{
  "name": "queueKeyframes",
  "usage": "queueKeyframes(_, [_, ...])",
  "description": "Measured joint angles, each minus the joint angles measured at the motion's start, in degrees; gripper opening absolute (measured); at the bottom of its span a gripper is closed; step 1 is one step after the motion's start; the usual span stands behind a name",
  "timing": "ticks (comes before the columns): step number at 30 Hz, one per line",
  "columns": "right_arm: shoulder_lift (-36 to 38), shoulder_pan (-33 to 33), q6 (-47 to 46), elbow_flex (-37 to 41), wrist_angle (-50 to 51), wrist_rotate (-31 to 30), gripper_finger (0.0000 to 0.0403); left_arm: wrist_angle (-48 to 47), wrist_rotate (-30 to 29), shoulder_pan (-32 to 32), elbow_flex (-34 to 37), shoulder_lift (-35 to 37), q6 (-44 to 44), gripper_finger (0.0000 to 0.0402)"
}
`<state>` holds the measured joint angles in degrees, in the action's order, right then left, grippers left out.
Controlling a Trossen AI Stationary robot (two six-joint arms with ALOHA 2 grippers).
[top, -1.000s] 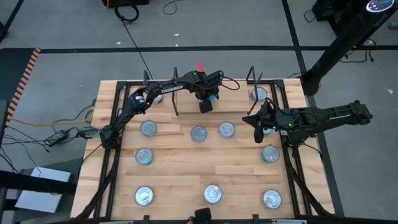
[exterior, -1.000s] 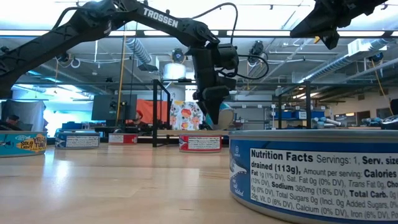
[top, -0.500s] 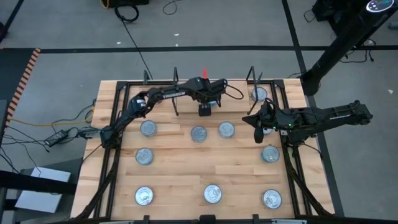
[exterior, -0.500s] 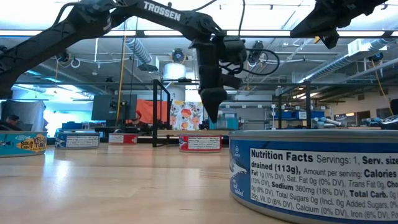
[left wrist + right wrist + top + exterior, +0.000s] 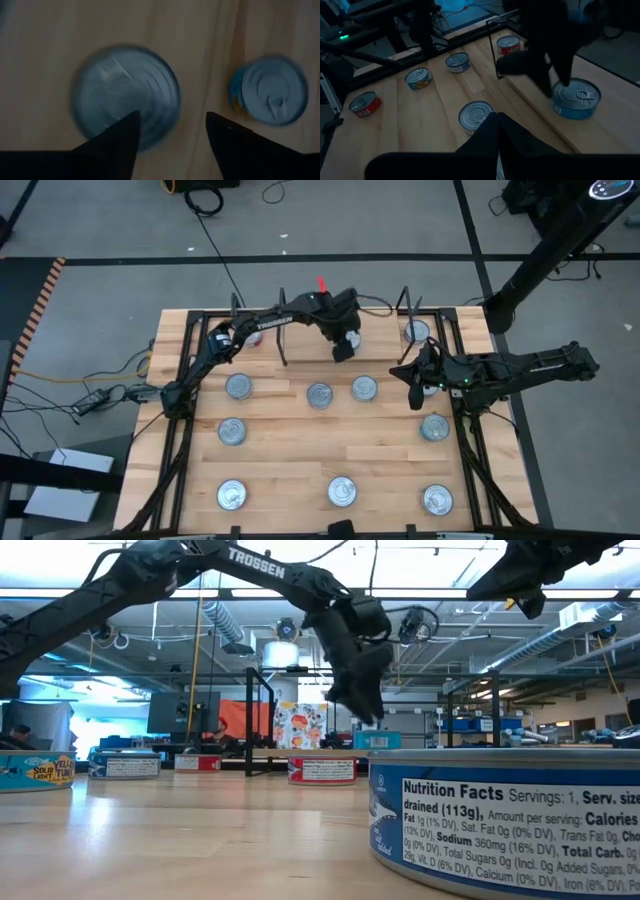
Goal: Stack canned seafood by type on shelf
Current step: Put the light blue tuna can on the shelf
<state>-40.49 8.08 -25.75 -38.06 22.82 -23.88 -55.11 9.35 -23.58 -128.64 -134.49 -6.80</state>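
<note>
Grey floor with dark tape lines surrounds the light-wood tabletop (image 5: 290, 460); across it, a workshop with ceiling lights. Silver-lidded tins (image 5: 318, 394) lie scattered over the tabletop, one near the far right corner beside the shelf (image 5: 380, 340). The left claw (image 5: 344, 350) hangs open over the shelf's middle, a blurred tin (image 5: 125, 95) below it. The right claw (image 5: 417, 398) is closed near the right edge, empty. Labels are hard to read from above

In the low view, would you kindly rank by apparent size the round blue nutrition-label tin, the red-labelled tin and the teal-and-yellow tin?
Largest: the blue nutrition-label tin, though it is simply nearest the camera.
Then the teal-and-yellow tin and the red-labelled tin: alike, unranked.
</note>
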Motion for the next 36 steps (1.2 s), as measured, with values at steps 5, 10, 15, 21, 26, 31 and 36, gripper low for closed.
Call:
queueKeyframes(5, [0.0, 0.0, 0.0, 0.0, 0.0, 0.0, 0.0013, 0.6, 4.7, -1.9, -1.5, 0.1, 0.1, 0.0143])
queueKeyframes(10, [0.0, 0.0, 0.0, 0.0, 0.1, 0.0, 0.0013, 4.3, 4.7, -2.7, 0.1, 0.1, 3.3, 0.0042])
queueKeyframes(15, [0.0, 0.0, 0.0, 0.0, 0.2, 0.0, 0.0012, 5.7, 1.0, -4.0, 2.7, 0.0, 7.6, 0.0008])
queueKeyframes(21, [0.0, -0.1, 0.3, 0.0, 0.3, -0.3, 0.0012, 7.7, -1.1, -3.9, 5.3, 0.0, 7.1, 0.0006])
queueKeyframes(26, [0.0, -0.1, -0.2, 0.0, 0.4, -0.4, 0.0013, 9.2, -4.7, -4.4, 5.6, 0.0, 7.1, 0.0006])
queueKeyframes(31, [0.0, -0.1, -1.1, 0.0, 0.4, -0.5, 0.0012, 12.2, -4.7, -5.4, 5.6, 0.0, 7.4, 0.0006])
queueKeyframes(36, [0.0, -0.1, -1.7, 0.0, 0.4, -0.5, 0.0013, 12.3, -5.2, -7.0, 5.6, 0.0, 7.4, 0.0005])
